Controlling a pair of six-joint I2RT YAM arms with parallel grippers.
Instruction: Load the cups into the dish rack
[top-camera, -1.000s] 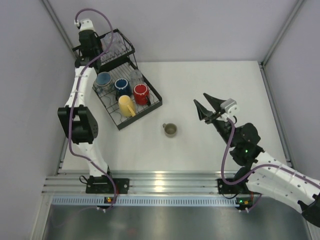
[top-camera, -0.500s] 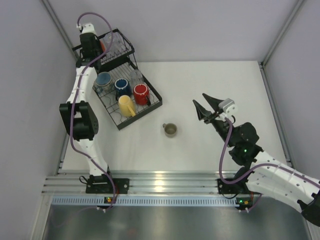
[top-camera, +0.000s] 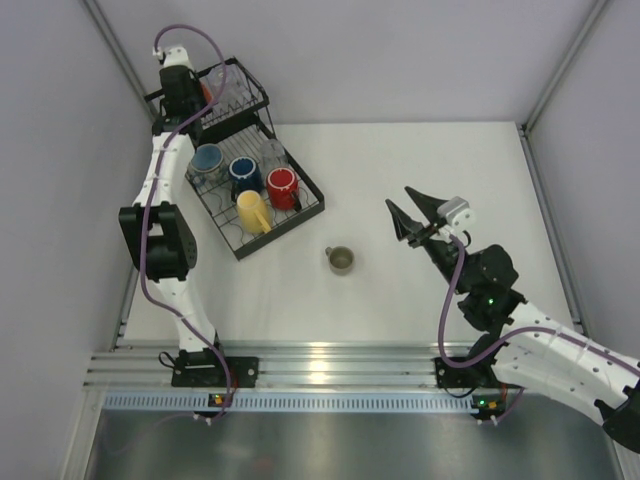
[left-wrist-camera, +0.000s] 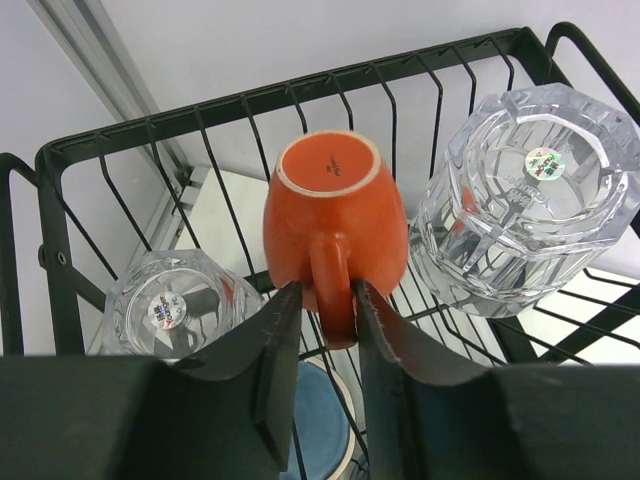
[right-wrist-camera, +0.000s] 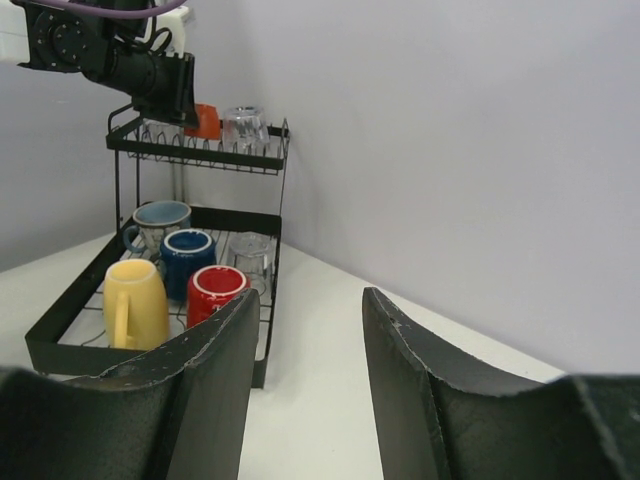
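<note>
1. Orange mug (left-wrist-camera: 335, 205) is seated upside down in the top tier of the rack (left-wrist-camera: 250, 98), between two tumblers (left-wrist-camera: 530, 190) (left-wrist-camera: 175, 305).
2. Its handle is flanked by the left gripper (left-wrist-camera: 327, 289) fingers; whether it is clamped or loose cannot be told.
3. Right gripper (right-wrist-camera: 310, 294) is held spread and empty over the table (top-camera: 400, 180), well apart from the rack.
4. Yellow mug (top-camera: 252, 210), red mug (top-camera: 282, 186) and blue mug (top-camera: 244, 172) are parked in the bottom tier.
5. Olive mug (top-camera: 341, 260) is left on the table near the rack.

White table (top-camera: 400, 180) between pale lilac walls (top-camera: 400, 50), aluminium rail (top-camera: 330, 365) along near edge.
</note>
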